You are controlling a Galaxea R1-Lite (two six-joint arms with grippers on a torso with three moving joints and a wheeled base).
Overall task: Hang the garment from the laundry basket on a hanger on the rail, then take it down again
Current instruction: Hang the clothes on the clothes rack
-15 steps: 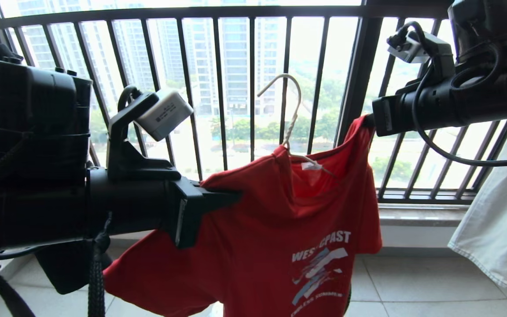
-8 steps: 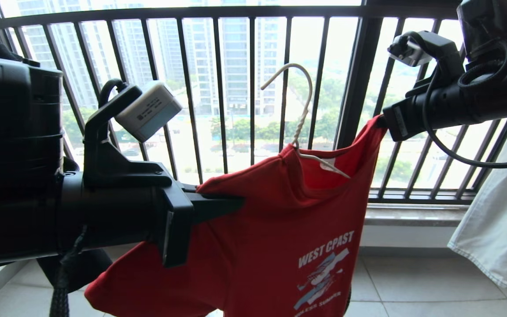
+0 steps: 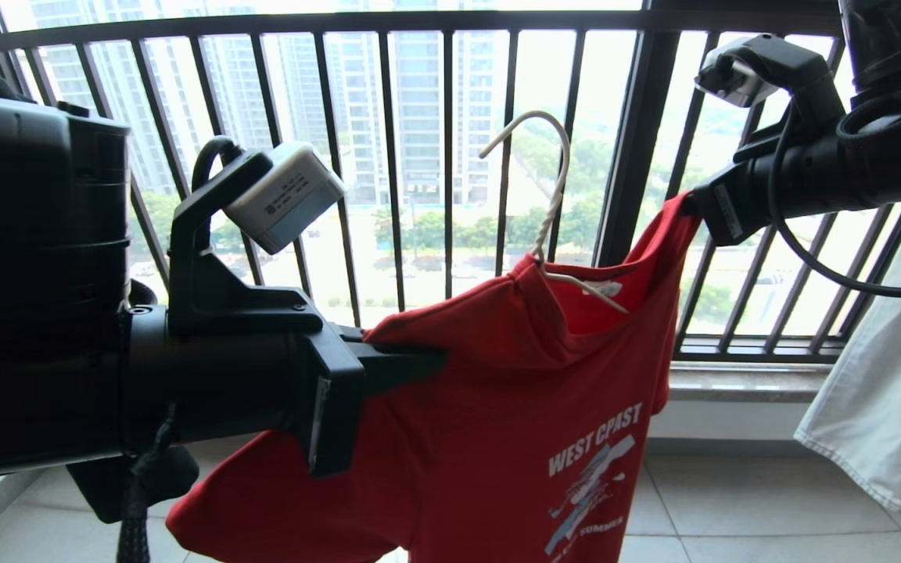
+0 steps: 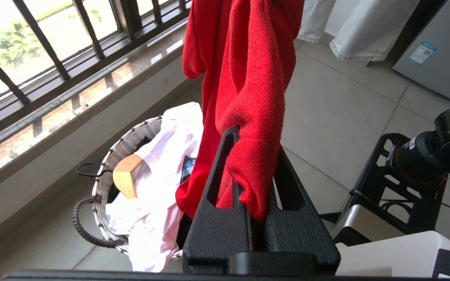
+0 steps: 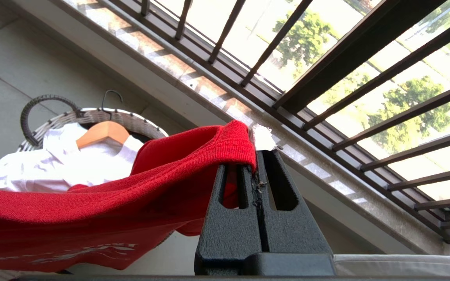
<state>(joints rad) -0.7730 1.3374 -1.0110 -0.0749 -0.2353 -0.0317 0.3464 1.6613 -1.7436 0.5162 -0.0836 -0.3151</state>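
The garment point(image 3: 513, 407), a red T-shirt with a white and blue print, hangs in the air before the window, stretched between both grippers. The off-white wire hanger point(image 3: 552, 195) sits inside its neck, hook sticking up free. My left gripper point(image 3: 435, 363) is shut on the shirt's left shoulder fabric point(image 4: 248, 78), which bunches between the jaws of that gripper point(image 4: 256, 140). My right gripper point(image 3: 689, 205), higher at the right, is shut on the neck edge point(image 5: 131, 195), pinched at that gripper's tips point(image 5: 256, 156). The laundry basket point(image 4: 131, 134) stands on the floor below. The rail is out of view.
The dark barred window railing point(image 3: 450, 156) is just behind the shirt. A white cloth point(image 3: 881, 375) hangs at the right. The basket point(image 5: 92, 115) holds a white shirt on a wooden hanger point(image 4: 125, 177). A washing machine point(image 4: 443, 47) stands across the tiled floor.
The shirt and hanger have shifted right and slightly up. The right gripper has rolled and moved up and to the right with the neck edge. Both grips are unchanged.
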